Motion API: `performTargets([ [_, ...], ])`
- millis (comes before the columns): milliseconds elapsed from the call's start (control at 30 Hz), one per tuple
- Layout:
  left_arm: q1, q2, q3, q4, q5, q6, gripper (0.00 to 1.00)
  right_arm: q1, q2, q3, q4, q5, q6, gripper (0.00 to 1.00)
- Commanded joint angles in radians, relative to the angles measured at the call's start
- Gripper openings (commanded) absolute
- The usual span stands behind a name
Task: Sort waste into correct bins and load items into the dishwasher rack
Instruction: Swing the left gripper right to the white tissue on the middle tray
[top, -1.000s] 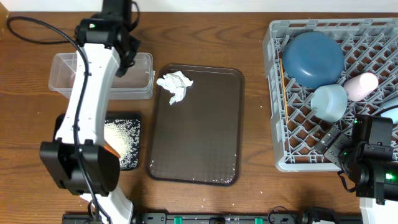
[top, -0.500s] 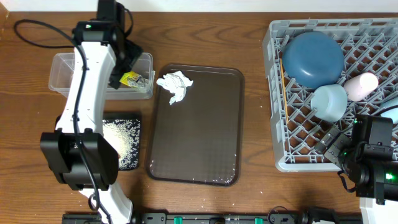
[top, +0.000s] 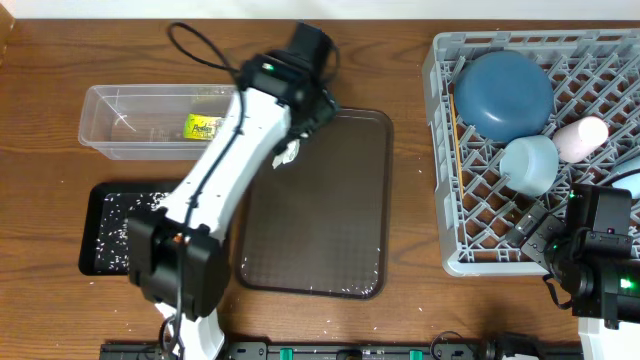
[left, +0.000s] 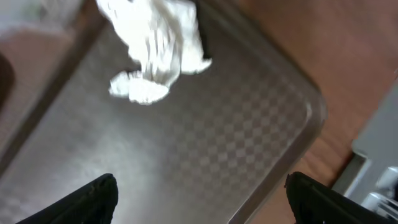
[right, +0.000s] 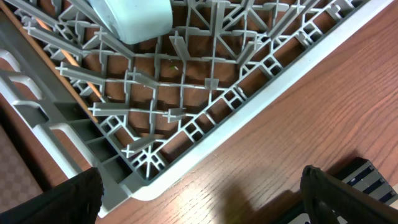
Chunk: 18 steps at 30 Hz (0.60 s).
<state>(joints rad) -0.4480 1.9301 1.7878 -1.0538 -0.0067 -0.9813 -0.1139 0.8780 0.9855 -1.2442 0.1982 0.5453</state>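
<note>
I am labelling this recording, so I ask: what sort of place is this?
Probably a lab bench set up as a mock dish-clearing station, not a real kitchen: a dishwasher rack holding a bowl, a tub and a black tray for waste, and a robot arm over a wooden table.

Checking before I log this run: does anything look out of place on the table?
Only the crumpled tissue: it lies loose at a corner of the brown serving tray, in neither bin. The wrapper sits in the clear tub, and the rice is inside the black tray.
</note>
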Motion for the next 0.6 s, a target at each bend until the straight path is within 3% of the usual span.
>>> performTargets([
  [0,0.003,0.084,-0.024,-0.002,-0.031,-0.109,0.88,0.008,-0.001,0.000,-0.002,0.006,0.015,0.99],
  [100,0.010,0.142,-0.024,0.002,-0.032,-0.051,0.84,0.008,-0.001,0.000,-0.002,0.006,0.015,0.99],
  [433,0.017,0.207,-0.026,0.005,-0.215,0.177,0.84,0.008,-0.001,0.000,-0.002,0.006,0.015,0.99],
  [567,0.017,0.207,-0.039,0.050,-0.219,0.266,0.84,0.008,-0.001,0.000,-0.002,0.006,0.015,0.99],
])
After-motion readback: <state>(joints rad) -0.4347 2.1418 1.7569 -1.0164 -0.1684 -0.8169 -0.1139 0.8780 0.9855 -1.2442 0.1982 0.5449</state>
